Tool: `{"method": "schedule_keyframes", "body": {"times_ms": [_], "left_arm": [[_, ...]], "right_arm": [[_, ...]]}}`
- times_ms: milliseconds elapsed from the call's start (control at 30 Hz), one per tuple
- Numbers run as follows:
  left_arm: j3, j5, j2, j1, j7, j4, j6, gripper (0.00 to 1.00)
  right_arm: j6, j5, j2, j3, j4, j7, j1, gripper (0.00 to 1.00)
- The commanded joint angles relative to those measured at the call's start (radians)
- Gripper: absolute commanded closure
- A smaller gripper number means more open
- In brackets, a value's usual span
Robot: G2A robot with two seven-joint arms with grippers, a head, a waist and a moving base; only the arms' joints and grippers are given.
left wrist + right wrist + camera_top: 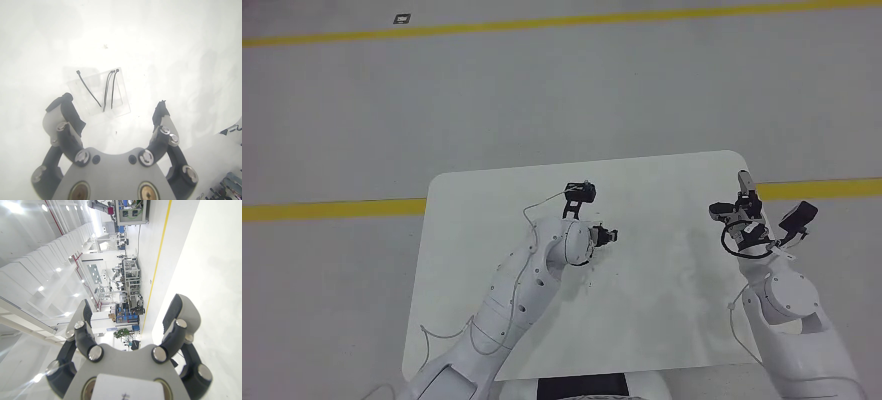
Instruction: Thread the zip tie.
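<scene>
Overhead, far, facing down onto table (672, 310); left wrist, near, same table beyond jaws; right wrist, hall (121, 275) beyond jaws.

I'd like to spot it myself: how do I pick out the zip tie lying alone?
Find the white table, then the clear tray on it ahead of the left end effector. Black zip ties lie on it; yours is the slanted one set apart, while the others are bunched side by side.

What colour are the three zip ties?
Black. The left wrist view shows the zip ties best.
</scene>
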Motion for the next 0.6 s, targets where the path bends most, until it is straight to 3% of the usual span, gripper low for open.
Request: {"method": "schedule_keyframes", "body": {"times_ms": [0, 133, 433, 567], "left_arm": [[-0.006, 0.003, -0.001, 0.007, 0.027, 0.001, 0.000, 0.00], [-0.033, -0.002, -0.010, 0.013, 0.032, 0.008, 0.000, 0.00], [-0.035, -0.001, -0.011, 0.013, 0.034, 0.007, 0.000, 0.00], [-0.039, 0.013, -0.015, 0.028, 0.078, 0.003, 0.000, 0.00]], "right_arm": [[0.000, 0.000, 0.000, 0.000, 0.000, 0.000, 0.000, 0.00], [0.000, 0.000, 0.000, 0.000, 0.000, 0.000, 0.000, 0.00], [0.000, 0.000, 0.000, 0.000, 0.000, 0.000, 0.000, 0.00], [0.000, 0.000, 0.000, 0.000, 0.000, 0.000, 0.000, 0.00]]}}
